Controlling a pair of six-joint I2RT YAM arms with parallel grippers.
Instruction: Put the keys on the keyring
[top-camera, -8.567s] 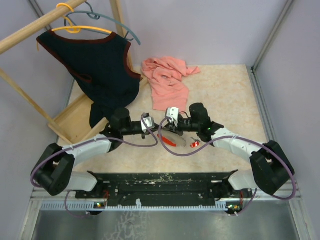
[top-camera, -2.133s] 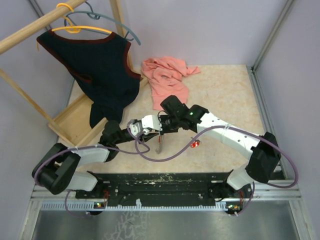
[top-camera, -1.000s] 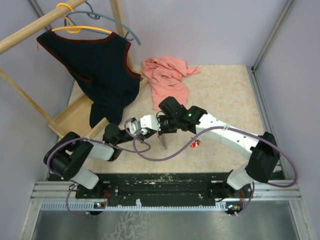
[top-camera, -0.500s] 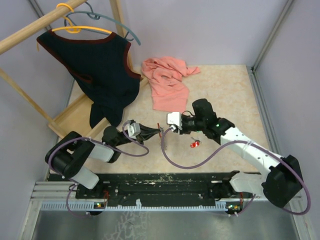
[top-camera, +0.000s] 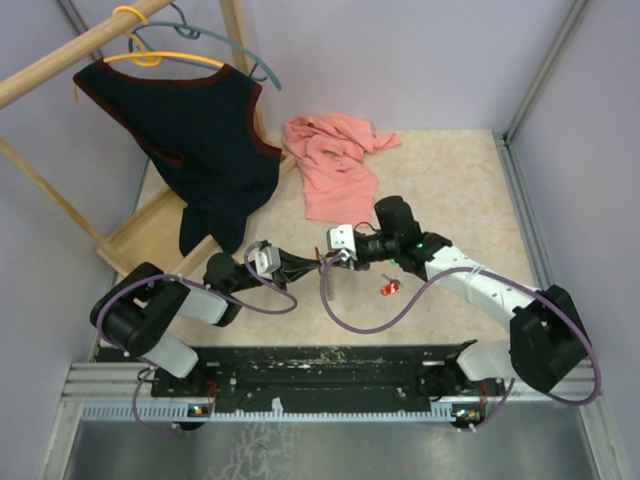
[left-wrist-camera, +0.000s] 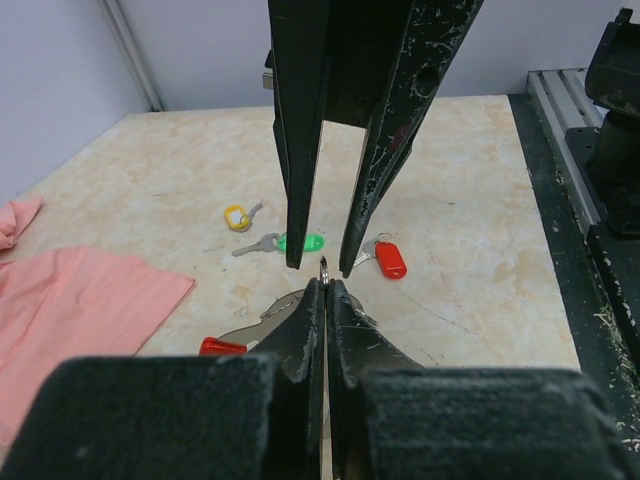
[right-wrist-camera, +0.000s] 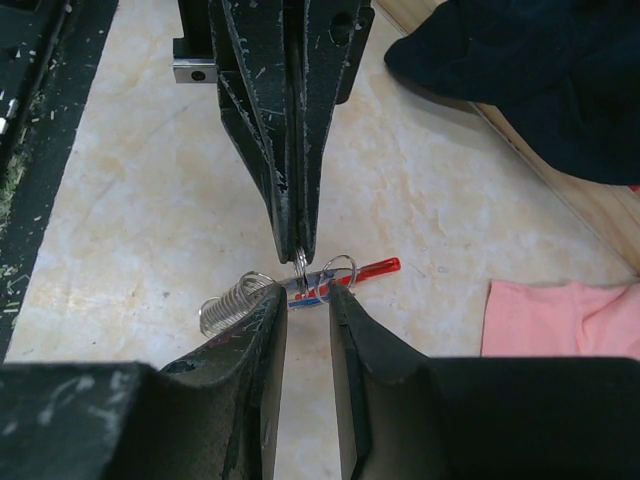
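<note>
On the table (left-wrist-camera: 450, 180) lay one yellow key (left-wrist-camera: 237, 216), one green key (left-wrist-camera: 300, 242) and one red key (left-wrist-camera: 390, 260). There were also one keyring (left-wrist-camera: 222, 346), two hangers, yellow (top-camera: 150, 56) and blue-grey (top-camera: 243, 52), one black vest (top-camera: 200, 140) and one pink cloth (top-camera: 335, 160).

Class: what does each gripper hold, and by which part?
Left gripper pinches the keyring by a thin metal loop on it; right gripper is open, holding nothing.

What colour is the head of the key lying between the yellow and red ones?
That key is green; the left wrist view shows it best.
</note>
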